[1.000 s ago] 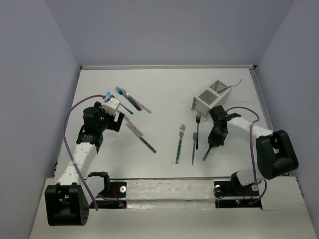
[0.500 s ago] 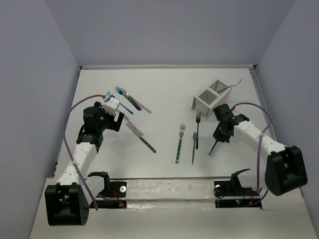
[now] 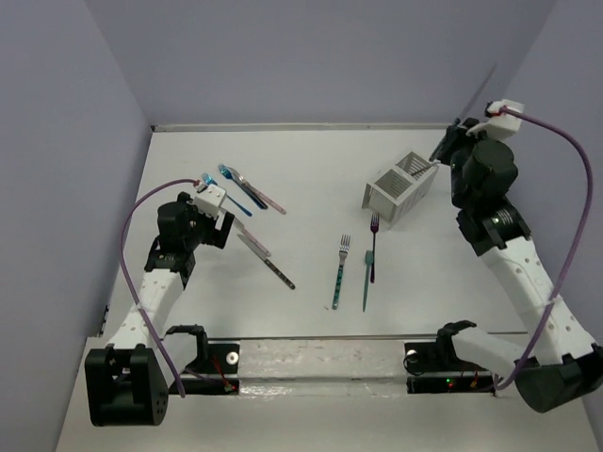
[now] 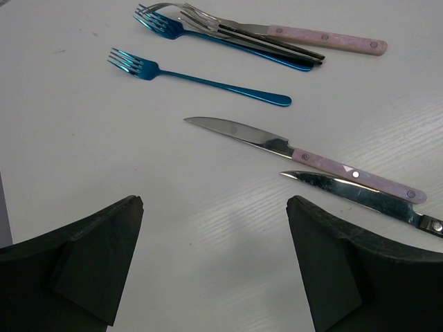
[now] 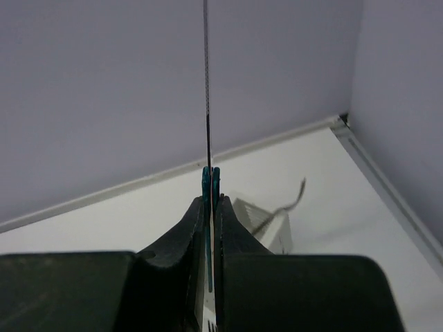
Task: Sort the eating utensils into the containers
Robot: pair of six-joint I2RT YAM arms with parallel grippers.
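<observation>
Right wrist view: my right gripper (image 5: 210,207) pinches a slim teal-handled metal utensil (image 5: 210,180) upright; next, I must lower it into the white slatted caddy (image 3: 384,196). My left gripper (image 4: 214,235) gapes empty.

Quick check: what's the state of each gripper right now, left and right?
Left gripper: open, holding nothing.
Right gripper: closed on a teal-handled utensil.

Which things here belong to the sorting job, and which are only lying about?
Job: white caddy; three utensils in the middle; forks and knives at left; thin utensil in the right end effector.
Not job: table; purple cables.
</observation>
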